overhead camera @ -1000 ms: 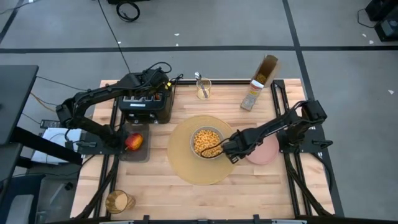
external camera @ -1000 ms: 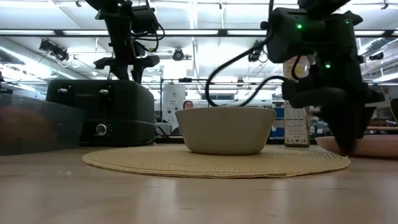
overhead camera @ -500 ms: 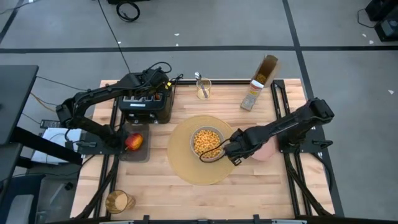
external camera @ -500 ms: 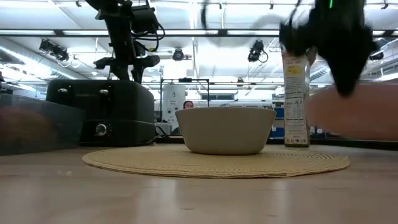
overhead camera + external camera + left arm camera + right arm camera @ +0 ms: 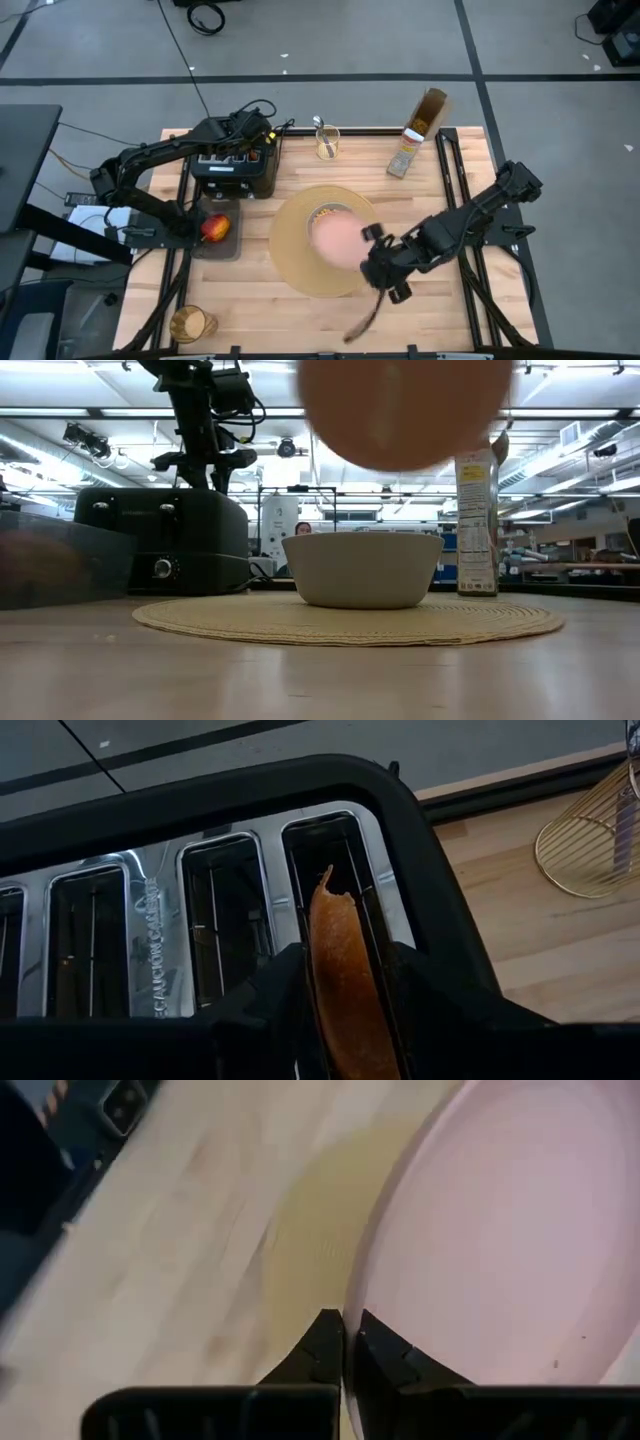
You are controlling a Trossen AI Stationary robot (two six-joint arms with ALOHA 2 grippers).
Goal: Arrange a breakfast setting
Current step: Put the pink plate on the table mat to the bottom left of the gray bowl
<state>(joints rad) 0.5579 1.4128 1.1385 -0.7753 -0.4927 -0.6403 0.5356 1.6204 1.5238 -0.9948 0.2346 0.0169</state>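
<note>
My right gripper is shut on the small pink plate, held in the air over the white bowl on the round tan placemat. The plate hides most of the bowl from above. My left gripper is above the black toaster, part open around a slice of toast. The red apple lies on a dark tray at the left. The amber glass stands at the near left corner. The spoon stands in a gold wire cup. My right gripper pinches the plate's rim between its two fingers, coming from the table's right side. The plate is lifted clear and tilted, and its round face shows in the low view, high above the bowl. My left gripper has its fingers apart on either side of the toast slice, from above, pointing down. The slice stands on edge, and its lower end reaches into the toaster's outermost slot.
A cereal box stands at the far right. The gold wire cup stands right of the toaster. Bare wood lies along the near edge and right of the placemat.
My right gripper has lifted the pink plate off the table right of the placemat. It has carried the plate up and toward the table's left and near edges, to over the bowl, tipping it. My left gripper has kept still.
</note>
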